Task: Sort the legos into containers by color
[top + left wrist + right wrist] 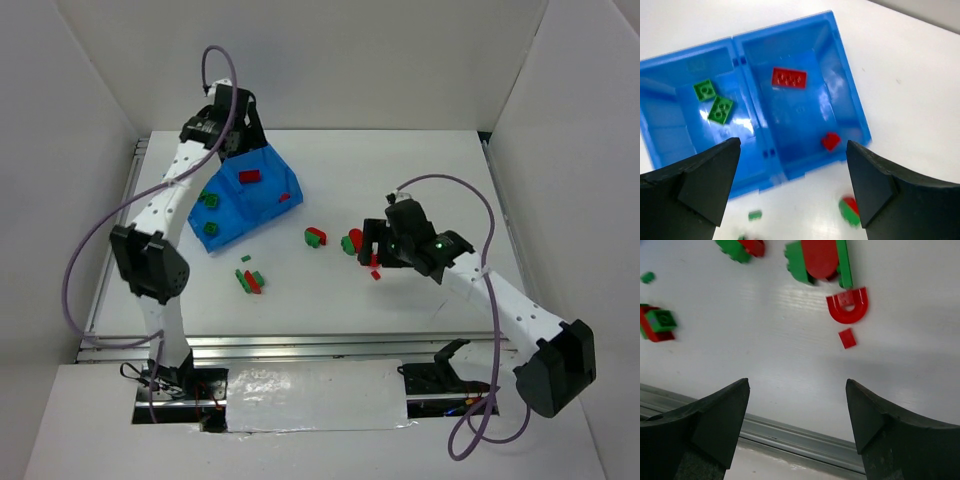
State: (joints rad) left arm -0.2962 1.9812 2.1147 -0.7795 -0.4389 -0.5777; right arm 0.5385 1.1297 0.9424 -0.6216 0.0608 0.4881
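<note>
left gripper [792, 144] wide, empty | right gripper [797, 382] wide, empty | bin [852, 100] corner cut off | blurred brick [849, 210], seemingly red-green

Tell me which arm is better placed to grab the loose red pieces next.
Right. The right gripper hovers open by the red arch piece and red tile; the left gripper hangs open over the blue bin.

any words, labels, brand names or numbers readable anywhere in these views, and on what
No text can be read in any view.
Bin: plain blue, no label or number.
Red brick in the bin: studs too blurred to tell whether they bear a mark.
Red arch: plain, no marking seen.
</note>
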